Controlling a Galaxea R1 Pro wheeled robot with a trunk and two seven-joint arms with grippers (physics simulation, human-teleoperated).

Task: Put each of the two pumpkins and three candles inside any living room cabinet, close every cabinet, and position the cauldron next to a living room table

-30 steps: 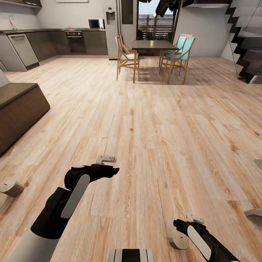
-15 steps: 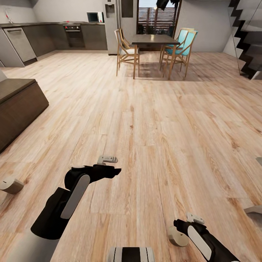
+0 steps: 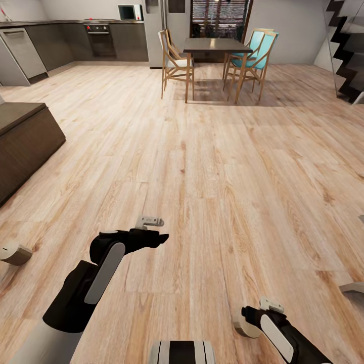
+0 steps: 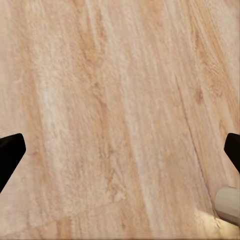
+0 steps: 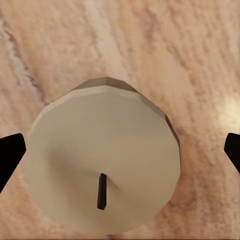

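Note:
A stubby beige candle (image 3: 241,325) lies on the plank floor right in front of my right gripper (image 3: 248,317). In the right wrist view the candle (image 5: 102,160) faces me end-on, wick showing, with the open gripper (image 5: 120,150) spread wider than it and its fingertips (image 5: 10,155) short of it. Another candle (image 3: 15,253) lies at the far left on the floor. My left gripper (image 3: 163,236) hovers open over bare floor (image 4: 120,100). The dark brown cabinet (image 3: 25,136) stands at the left with its fronts shut. Pumpkins and cauldron are out of view.
A dining table (image 3: 216,45) with wooden chairs (image 3: 174,63) stands far ahead, grey kitchen units (image 3: 60,38) at the back left and stairs (image 3: 349,45) at the right. Grey slanted pieces (image 3: 354,288) poke in at the right edge. A pale rounded thing (image 4: 229,205) sits at the left wrist view's edge.
The head view has tilted down, so the dining table, cabinet and candles sit higher in the picture. Both arms keep their pose and both grippers stay open.

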